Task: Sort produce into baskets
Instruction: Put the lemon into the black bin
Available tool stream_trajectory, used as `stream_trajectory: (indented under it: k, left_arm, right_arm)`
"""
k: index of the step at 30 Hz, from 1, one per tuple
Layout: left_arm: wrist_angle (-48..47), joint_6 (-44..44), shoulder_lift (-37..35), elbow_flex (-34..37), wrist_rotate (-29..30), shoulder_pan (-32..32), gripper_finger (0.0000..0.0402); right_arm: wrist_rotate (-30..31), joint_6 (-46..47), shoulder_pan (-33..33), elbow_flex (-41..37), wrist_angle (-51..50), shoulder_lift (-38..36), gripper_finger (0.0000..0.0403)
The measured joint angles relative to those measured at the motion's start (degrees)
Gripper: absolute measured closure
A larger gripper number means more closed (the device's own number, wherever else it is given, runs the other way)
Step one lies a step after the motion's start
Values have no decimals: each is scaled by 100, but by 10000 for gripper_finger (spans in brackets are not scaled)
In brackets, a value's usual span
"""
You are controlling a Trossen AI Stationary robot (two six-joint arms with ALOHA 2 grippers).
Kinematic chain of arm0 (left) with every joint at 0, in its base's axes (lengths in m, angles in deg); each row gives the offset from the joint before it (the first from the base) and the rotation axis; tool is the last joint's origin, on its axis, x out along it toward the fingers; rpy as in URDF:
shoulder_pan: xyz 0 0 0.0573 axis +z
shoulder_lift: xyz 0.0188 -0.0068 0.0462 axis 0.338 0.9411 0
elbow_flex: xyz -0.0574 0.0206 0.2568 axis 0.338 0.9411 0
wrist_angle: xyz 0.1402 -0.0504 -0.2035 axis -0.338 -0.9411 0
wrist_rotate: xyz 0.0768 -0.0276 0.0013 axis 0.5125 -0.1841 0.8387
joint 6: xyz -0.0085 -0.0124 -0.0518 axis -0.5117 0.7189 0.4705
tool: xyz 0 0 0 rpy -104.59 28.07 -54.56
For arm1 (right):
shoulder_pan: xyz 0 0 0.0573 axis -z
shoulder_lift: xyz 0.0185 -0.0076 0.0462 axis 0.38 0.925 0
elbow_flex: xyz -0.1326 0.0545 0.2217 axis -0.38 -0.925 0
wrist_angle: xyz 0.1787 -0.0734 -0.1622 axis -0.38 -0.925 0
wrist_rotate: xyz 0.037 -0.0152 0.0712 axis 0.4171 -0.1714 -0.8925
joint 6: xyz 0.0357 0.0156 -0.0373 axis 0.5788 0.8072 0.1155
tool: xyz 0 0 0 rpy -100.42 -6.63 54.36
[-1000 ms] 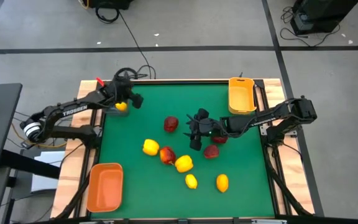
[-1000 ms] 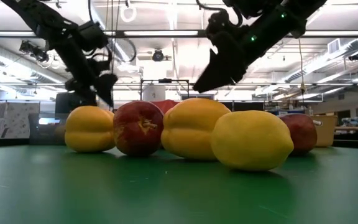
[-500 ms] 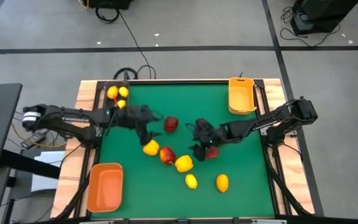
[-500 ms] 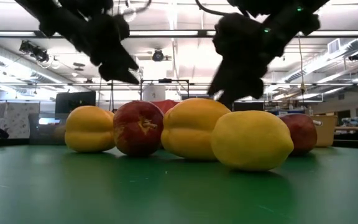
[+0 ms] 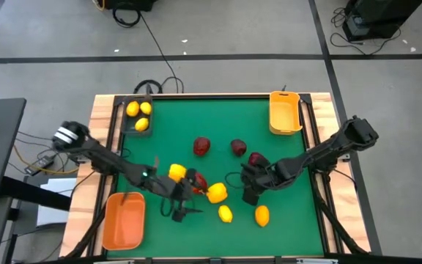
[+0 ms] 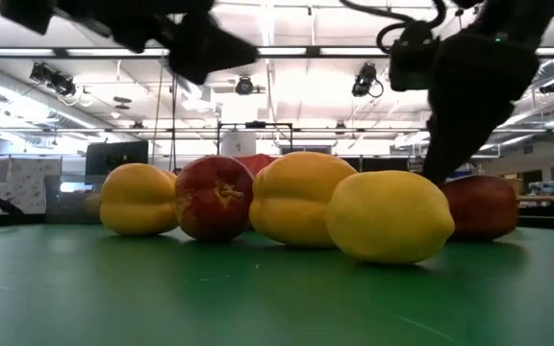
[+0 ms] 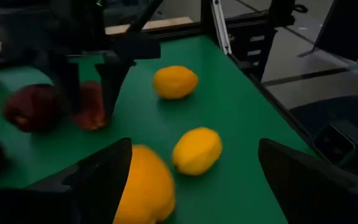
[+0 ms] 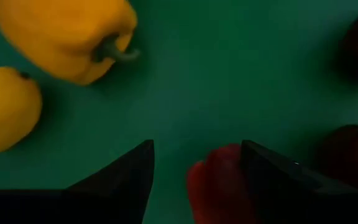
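Note:
My left gripper (image 5: 189, 203) is open and hangs above the table by a big yellow piece (image 7: 145, 186), which shows between its fingers. My right gripper (image 5: 249, 192) is open and points down, its fingers on either side of a dark red piece (image 8: 219, 186). Two small lemons (image 5: 226, 213) (image 5: 261, 215) lie near the front. Another big yellow piece (image 5: 176, 172) and a red one (image 5: 196, 182) lie mid-table. Three red pieces (image 5: 201, 146) (image 5: 238, 147) (image 5: 256, 159) lie farther back. The black basket (image 5: 125, 123) holds three lemons. My right gripper comes from above, with the red piece (image 7: 92, 106) resting on the table between its fingers. The red piece lies close against one finger (image 8: 272, 174). Whether that finger touches it, I cannot tell.
The yellow-orange basket (image 5: 285, 117) stands at the far right corner. The deeper orange basket (image 5: 125, 220) stands at the near left corner. Open green table lies along the near edge and at the right.
My left gripper has swung from the black basket toward the near edge and the right, to the cluster of produce. The lemon that was at its fingers now lies in the basket. My right gripper has gone toward the near edge, uncovering two red pieces.

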Motion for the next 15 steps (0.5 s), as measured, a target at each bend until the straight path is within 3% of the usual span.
stream_trajectory:
  k: [5,10,15]
  left_arm:
    - [-667,-88,1092,-1132,58,-130,53]
    - [-2045,-572,2034,-2395,44,-144,70]
    - [-3063,-988,2738,-3522,-60,-142,83]
  right_arm:
    - [407,411,-507,0,-32,-112,154]
    - [788,963,-1082,0,-137,-422,154]
    - [820,1355,-1571,2,-170,-573,154]
